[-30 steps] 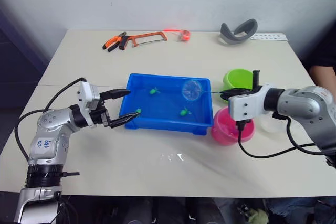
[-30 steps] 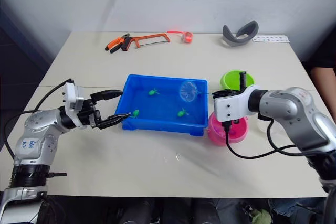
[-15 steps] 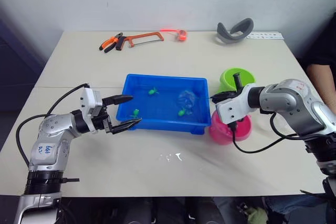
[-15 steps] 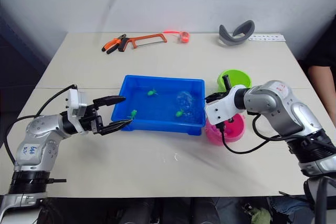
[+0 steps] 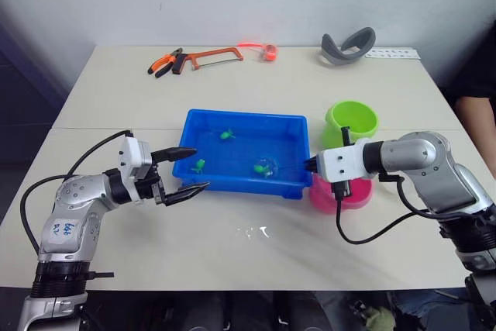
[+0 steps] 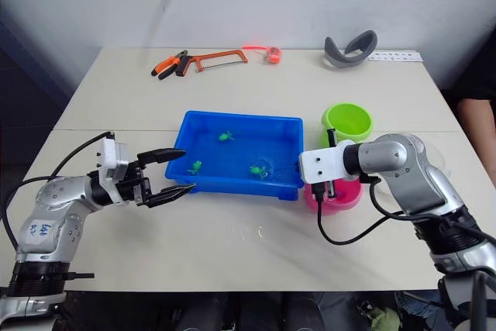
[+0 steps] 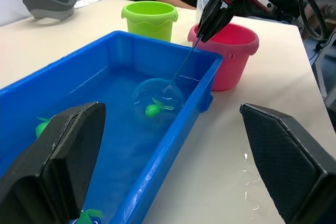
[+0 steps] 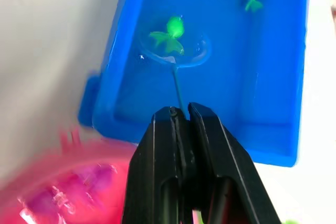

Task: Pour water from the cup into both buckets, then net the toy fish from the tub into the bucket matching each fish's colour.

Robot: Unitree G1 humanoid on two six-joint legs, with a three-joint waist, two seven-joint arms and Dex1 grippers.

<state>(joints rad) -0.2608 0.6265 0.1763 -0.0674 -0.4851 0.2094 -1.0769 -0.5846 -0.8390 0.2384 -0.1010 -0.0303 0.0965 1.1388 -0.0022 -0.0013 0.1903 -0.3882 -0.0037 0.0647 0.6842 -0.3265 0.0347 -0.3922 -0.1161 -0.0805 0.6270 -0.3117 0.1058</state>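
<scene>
The blue tub point(image 5: 240, 116) holds water and three green toy fish point(image 5: 226, 135) point(image 5: 198, 164) point(image 5: 262, 167). My right gripper point(image 5: 311, 165) is shut on the net's thin handle at the tub's right wall. The net's hoop point(image 8: 176, 45) lies in the water around one green fish point(image 8: 170, 32). The pink bucket point(image 5: 353, 195) sits just under that wrist, the green bucket point(image 5: 351, 120) behind it. My left gripper point(image 5: 190, 170) is open and holds nothing, by the tub's front left corner. The clear cup point(image 7: 206, 1) stands beyond the buckets.
An orange hacksaw point(image 5: 213, 56), pliers point(image 5: 164, 62) and a small orange roll point(image 5: 270, 52) lie at the table's far edge. A grey curved band point(image 5: 349, 43) rests at the far right. A person's dark sleeve point(image 5: 477, 75) shows past the right edge.
The right gripper has brought the net down from above the tub's right side into the water, around a green fish. The left gripper has barely moved.
</scene>
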